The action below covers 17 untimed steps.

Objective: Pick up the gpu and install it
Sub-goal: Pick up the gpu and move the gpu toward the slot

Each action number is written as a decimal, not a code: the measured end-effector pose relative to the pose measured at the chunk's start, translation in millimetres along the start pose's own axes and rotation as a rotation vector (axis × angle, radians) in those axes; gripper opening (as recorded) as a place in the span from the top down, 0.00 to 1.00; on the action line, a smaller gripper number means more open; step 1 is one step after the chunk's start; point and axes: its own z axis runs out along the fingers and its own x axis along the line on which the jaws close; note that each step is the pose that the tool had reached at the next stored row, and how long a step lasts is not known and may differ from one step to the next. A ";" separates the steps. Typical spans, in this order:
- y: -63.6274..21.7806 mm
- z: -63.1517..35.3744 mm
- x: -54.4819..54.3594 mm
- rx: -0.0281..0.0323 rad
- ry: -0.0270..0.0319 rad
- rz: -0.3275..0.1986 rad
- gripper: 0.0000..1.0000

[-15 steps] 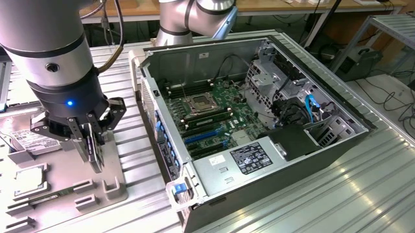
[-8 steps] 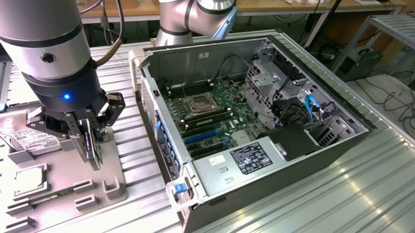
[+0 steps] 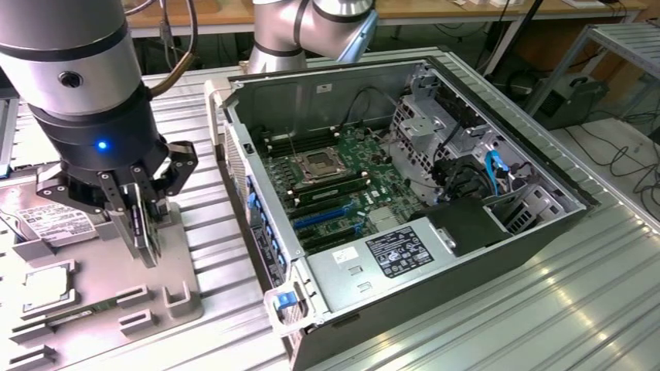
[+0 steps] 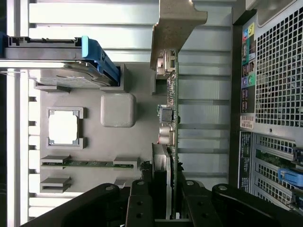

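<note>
Open computer case [image 3: 299, 97] sits on the ribbed tabletop [image 3: 536, 309], motherboard [image 3: 341, 182] exposed, with a grey parts tray [image 3: 103, 270] just beside it at the exterior view's left. Tool [image 3: 139, 220] is over the tray, fingers clamped on the gpu [image 3: 147, 239]. The card stands on edge, its silver bracket [image 4: 176, 28] at the end away from the tool.

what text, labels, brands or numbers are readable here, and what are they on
Nothing reads clearly enough to quote.
Black label on the power supply: white print, too small to read.
White label on the hard drive: blurred.
Stickers on the case's rear panel: too small to read.
gpu held in the gripper: no legible print.
</note>
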 end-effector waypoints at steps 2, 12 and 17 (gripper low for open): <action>0.2 -3.4 -0.1 0.0000 0.0018 0.000 0.72; 0.7 -13.9 -0.3 -0.0002 0.0072 0.000 0.72; 1.0 -20.0 -0.4 -0.0002 0.0100 0.001 0.72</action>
